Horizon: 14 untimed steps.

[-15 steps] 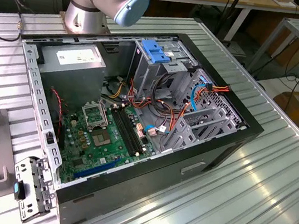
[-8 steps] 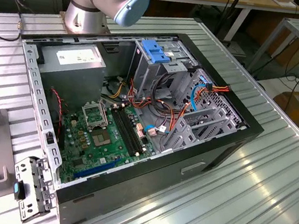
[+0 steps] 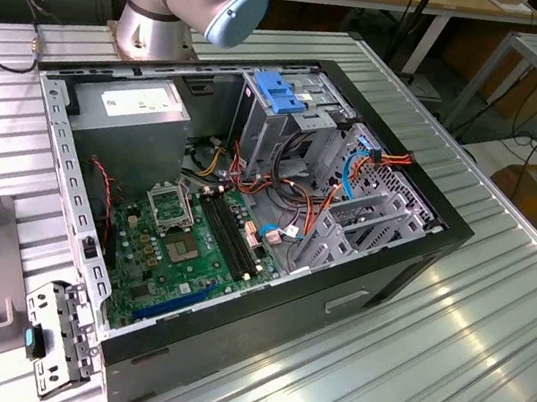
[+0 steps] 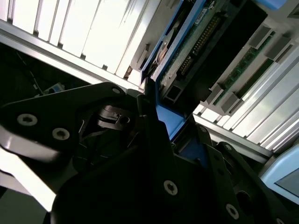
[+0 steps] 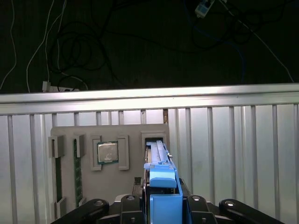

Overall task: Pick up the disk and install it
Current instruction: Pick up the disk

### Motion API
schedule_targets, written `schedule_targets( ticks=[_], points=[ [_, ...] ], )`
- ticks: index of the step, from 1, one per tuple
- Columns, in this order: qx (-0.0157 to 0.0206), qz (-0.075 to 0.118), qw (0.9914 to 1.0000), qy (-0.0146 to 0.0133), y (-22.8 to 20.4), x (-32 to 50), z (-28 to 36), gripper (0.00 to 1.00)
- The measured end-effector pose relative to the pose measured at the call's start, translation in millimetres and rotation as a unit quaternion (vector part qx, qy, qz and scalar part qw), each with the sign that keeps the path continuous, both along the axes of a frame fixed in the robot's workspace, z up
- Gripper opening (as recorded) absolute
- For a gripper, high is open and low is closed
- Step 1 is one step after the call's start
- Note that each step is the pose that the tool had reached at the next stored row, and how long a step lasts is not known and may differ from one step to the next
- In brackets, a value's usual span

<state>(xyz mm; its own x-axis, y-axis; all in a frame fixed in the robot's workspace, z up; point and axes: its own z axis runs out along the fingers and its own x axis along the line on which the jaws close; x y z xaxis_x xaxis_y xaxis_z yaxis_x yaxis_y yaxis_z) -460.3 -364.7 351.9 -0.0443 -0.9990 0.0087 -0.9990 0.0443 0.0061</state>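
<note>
Clearly the disk stands on edge at a slot of the grey tray – whether it still sits in the slot I cannot tell. The gripper has its fingers closed on the disk's two flat faces at the blue-railed end. Beside it, a processor chip and memory sticks fill other recesses. The tray lies on the ribbed table – in the exterior view, left of the open computer case

Harsh glare on the slatted table, pincer in near-black shadow, disk softly blurred up close
</note>
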Motion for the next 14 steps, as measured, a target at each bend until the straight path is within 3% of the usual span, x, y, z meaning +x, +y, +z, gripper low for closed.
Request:
schedule_targets(
  ticks=[14],
  points=[
    [0.0000, 0.000, 1.00000, 0.0000, 0.0, 0.0, 7.0, 0.37]
  ],
)
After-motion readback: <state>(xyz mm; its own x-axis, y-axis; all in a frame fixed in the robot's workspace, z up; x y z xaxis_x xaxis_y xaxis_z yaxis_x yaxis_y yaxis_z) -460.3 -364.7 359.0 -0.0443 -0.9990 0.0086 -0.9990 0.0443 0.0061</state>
